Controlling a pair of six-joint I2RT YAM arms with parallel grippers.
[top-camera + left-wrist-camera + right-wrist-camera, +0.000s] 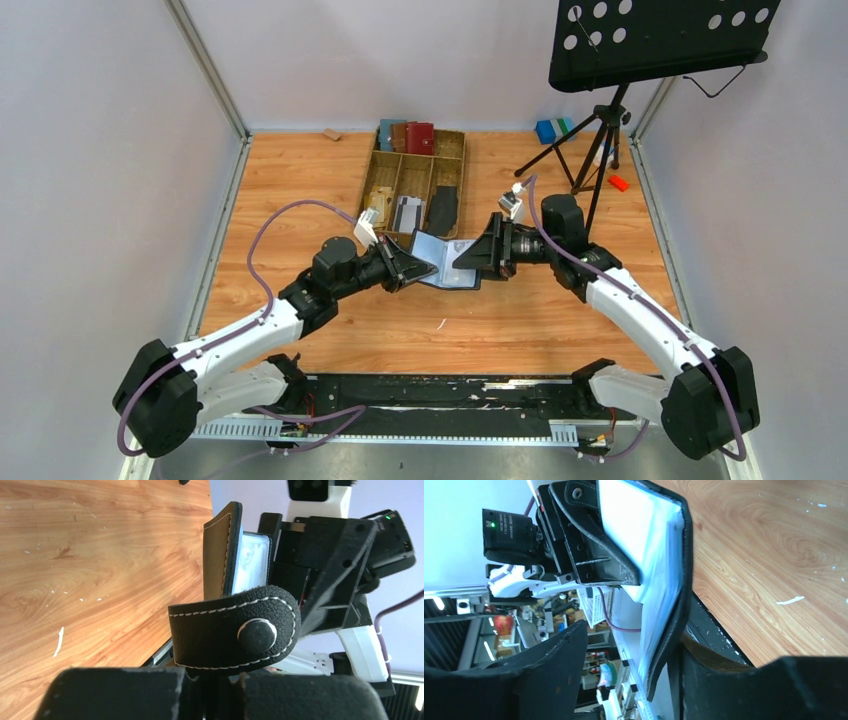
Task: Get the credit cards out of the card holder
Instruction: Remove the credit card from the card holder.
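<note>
1. Surface: wooden table (300, 180); card holder (445, 262) held open between both arms.
2. left gripper (405, 270) clamped on its tab side; right gripper (480, 258) jaws apart around opposite cover.
3. Risk: one-sided hold, holder flops shut, trapping credit cards (251, 560).

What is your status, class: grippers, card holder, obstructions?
Left gripper shut on card holder. Right gripper open around its far cover. Card holder spread open between them. Nothing in the way.
</note>
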